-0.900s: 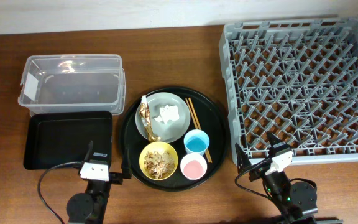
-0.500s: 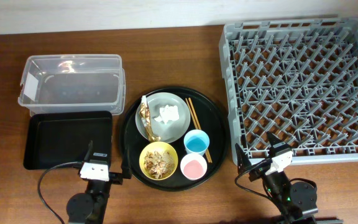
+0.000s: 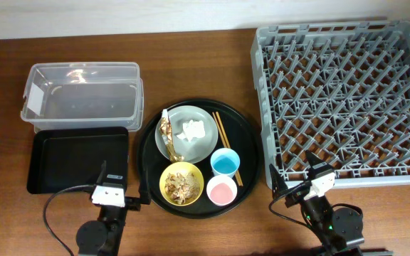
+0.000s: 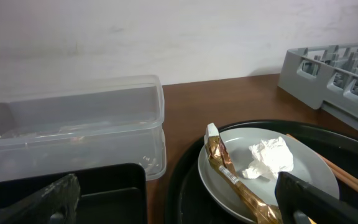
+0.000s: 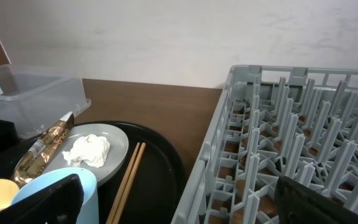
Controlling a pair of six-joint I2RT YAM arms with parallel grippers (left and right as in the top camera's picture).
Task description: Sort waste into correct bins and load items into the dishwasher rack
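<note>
Three sorts of waste, all on the round black tray (image 3: 151,149) at the middle of the table (image 3: 191,64). On the pale grey plate (image 4: 312,168), the crumpled napkin (image 4: 267,157), with the wrapper (image 4: 225,167) just beside it along the plate's left side; down in the yellow bowl (image 3: 164,186), the shredded scraps (image 3: 182,183). Likely feather-light and soft, that napkin — pinch the top of the crumple, little force needed. Crinkly and probably slick, the wrapper; better taken across its narrow width. Too loose to pinch, the scraps — tip them out with the bowl, gripped at its rim. Rigid and possibly breakable, plate and cups: blue cup (image 3: 225,163) and pink cup (image 3: 221,190) upright, rim grips. Flat beside the plate, chopsticks (image 3: 223,135), awkward to lift. Nothing sorted yet into clear tub (image 3: 84,99), shallow black tray (image 3: 77,160) or rack (image 3: 347,92). Spread wide and holding nothing, left hand (image 4: 176,193) and right hand (image 5: 179,193)
</note>
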